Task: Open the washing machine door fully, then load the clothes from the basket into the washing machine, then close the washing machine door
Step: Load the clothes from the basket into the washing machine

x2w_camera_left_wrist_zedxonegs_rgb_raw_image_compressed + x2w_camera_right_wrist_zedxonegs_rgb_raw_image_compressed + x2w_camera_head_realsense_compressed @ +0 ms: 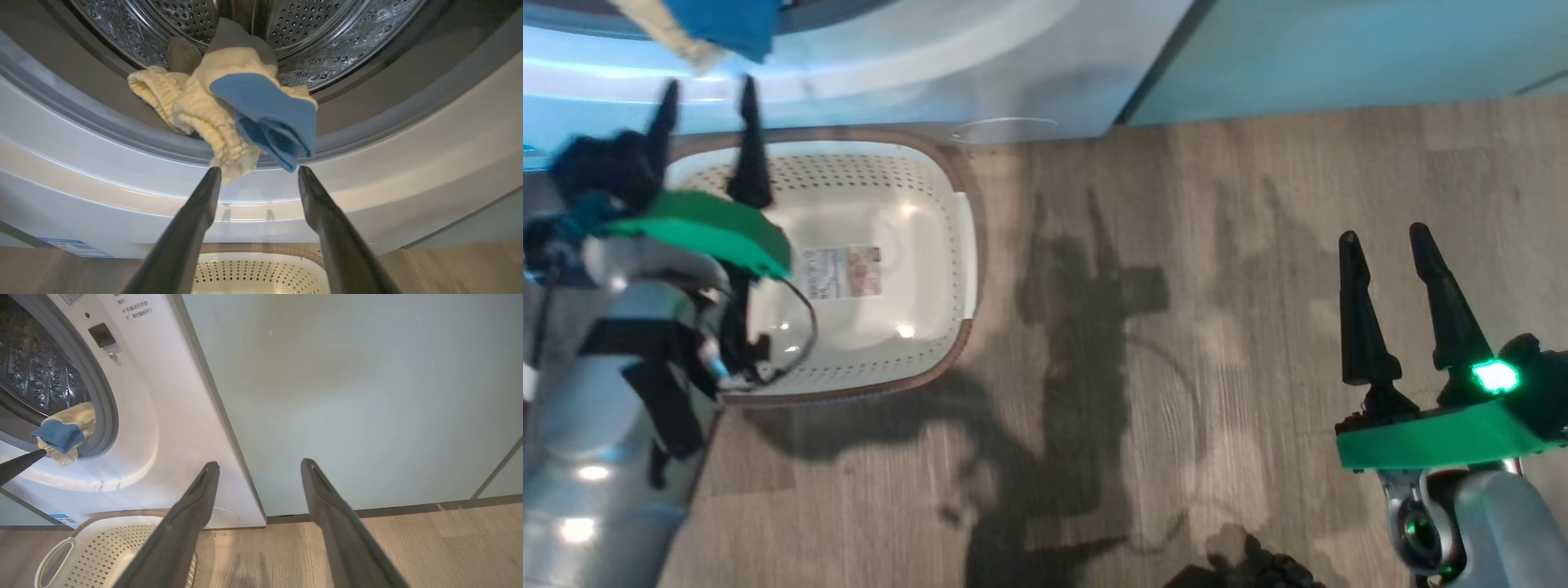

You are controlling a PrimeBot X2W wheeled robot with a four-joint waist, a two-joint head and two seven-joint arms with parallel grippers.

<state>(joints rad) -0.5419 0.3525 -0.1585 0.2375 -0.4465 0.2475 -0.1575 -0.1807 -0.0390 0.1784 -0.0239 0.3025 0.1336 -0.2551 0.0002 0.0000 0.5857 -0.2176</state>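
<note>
The sticker (841, 272) on the bottom of the basket (969, 245) and the blue label (75, 246) on the washing machine (184, 437) are too blurred to read. Bare wooden floor (1176, 408) opens right of the basket. The clothes (212, 110) droop over the drum's grey lip, half out. The left hand (259, 169), spread wide, sits just below them, gripping nothing; the right hand (260, 463) is wide open and empty before the pale-green cabinet (347, 396).

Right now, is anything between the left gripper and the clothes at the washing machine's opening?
Nothing visible stands between them. The open left gripper sits right below the clothes, which drape over the grey gasket, partly out of the drum.
</note>
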